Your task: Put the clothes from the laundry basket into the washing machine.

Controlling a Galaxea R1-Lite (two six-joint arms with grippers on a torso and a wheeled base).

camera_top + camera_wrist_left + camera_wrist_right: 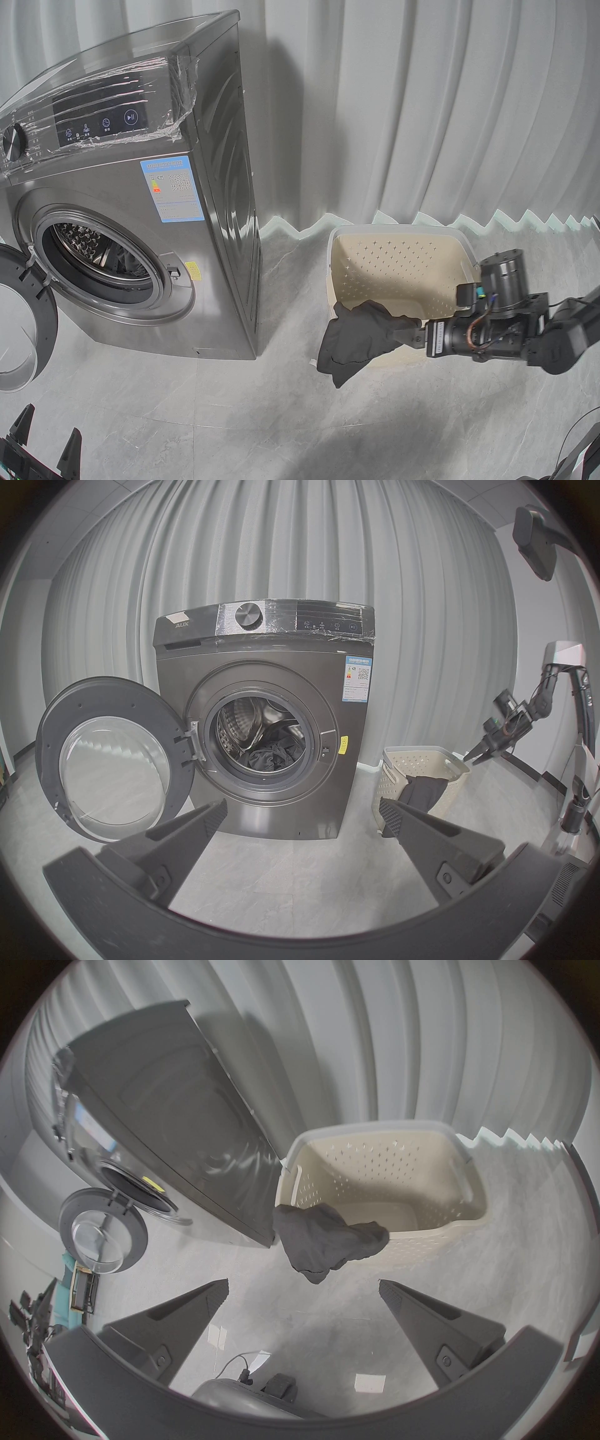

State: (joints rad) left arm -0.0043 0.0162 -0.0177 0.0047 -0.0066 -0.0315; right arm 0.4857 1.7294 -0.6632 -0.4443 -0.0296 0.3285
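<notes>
A dark garment (359, 337) hangs over the front corner of the cream laundry basket (400, 230), the corner nearest the washing machine (206, 187). My right gripper (406, 334) is open and holds nothing. In the left wrist view it (478, 755) hovers above the basket (431, 752), apart from the garment (425, 792). The right wrist view has the garment (319, 1238) ahead of the spread fingers (187, 1310). My left gripper (302, 805) is open and low, facing the machine's open drum, where dark clothes (272, 755) lie.
The round machine door (19, 325) is swung fully open to the left. White curtains (437, 112) hang behind the machine and basket. Bare grey tile floor (219, 412) stretches between me, the machine and the basket.
</notes>
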